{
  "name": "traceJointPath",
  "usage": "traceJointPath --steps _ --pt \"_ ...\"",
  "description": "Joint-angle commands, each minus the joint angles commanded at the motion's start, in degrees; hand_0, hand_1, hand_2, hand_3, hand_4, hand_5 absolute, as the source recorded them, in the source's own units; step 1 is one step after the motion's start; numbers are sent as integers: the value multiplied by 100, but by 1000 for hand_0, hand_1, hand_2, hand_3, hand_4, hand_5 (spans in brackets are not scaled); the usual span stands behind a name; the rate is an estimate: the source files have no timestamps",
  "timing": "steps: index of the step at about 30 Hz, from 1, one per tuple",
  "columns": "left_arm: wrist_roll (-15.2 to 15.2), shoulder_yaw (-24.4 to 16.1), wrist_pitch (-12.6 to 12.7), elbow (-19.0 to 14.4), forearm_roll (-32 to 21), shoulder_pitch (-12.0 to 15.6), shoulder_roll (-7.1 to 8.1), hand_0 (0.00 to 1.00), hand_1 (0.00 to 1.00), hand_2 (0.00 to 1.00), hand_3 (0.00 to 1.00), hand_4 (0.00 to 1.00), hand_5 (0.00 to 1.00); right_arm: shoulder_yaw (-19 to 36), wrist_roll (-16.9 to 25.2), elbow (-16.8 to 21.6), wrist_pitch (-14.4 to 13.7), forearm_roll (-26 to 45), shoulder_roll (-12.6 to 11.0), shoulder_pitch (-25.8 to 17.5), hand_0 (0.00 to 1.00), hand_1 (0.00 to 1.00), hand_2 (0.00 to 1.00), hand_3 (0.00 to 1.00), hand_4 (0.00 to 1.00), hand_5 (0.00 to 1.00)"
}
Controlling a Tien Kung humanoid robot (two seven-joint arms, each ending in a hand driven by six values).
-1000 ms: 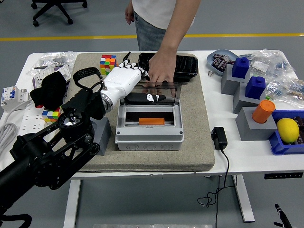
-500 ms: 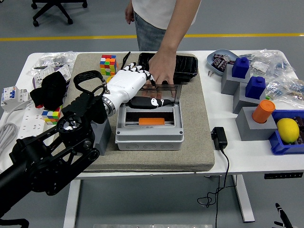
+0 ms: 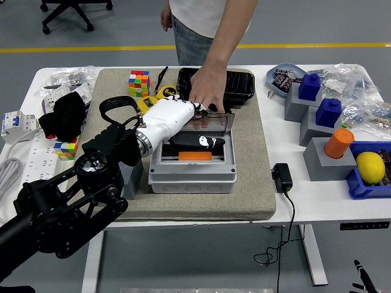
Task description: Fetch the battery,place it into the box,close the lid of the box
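The grey box (image 3: 192, 178) sits on the beige mat (image 3: 250, 183) with an orange battery (image 3: 195, 156) lying inside it. Its clear lid (image 3: 219, 122) stands hinged up at the back edge, tilted toward the front. My left hand (image 3: 190, 123), white with black fingers, reaches over the box from the left; its fingers are stretched out against the lid and hold nothing, and the thumb (image 3: 204, 143) hangs over the opening. A person's hand (image 3: 204, 91) reaches behind the lid from the far side.
Behind the box lie a black tray (image 3: 238, 85) and a Rubik's cube (image 3: 138, 82). A grey block (image 3: 131, 178) stands left of the box, a black charger (image 3: 281, 177) to its right. Grey and blue blocks (image 3: 321, 116), an orange cylinder and a lemon (image 3: 369, 166) crowd the right side.
My left hand has moved right and forward over the box, pushing against the lid, which now leans further toward the front. The person's hand stays behind the lid.
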Motion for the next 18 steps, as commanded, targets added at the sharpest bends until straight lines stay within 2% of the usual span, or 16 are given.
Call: traceJointPath --steps 1,7,12,18 --pt "30 5 -20 -10 -23 -1 3 617 470 671 742 998 998 5 -1 0 -2 -2 0 -1 857 746 748 805 998 998" --pt "232 9 -169 -121 -30 -26 18 594 466 672 742 998 998 15 4 0 -3 0 -12 9 857 746 748 805 998 998" --pt "686 -8 -655 -315 -97 -54 55 594 466 672 742 998 998 35 5 0 -1 -32 -17 7 857 746 748 805 998 998" --pt "903 36 -936 -451 -176 -33 84 588 468 673 742 998 998 59 4 0 -1 -66 -14 -6 857 746 748 805 998 998"
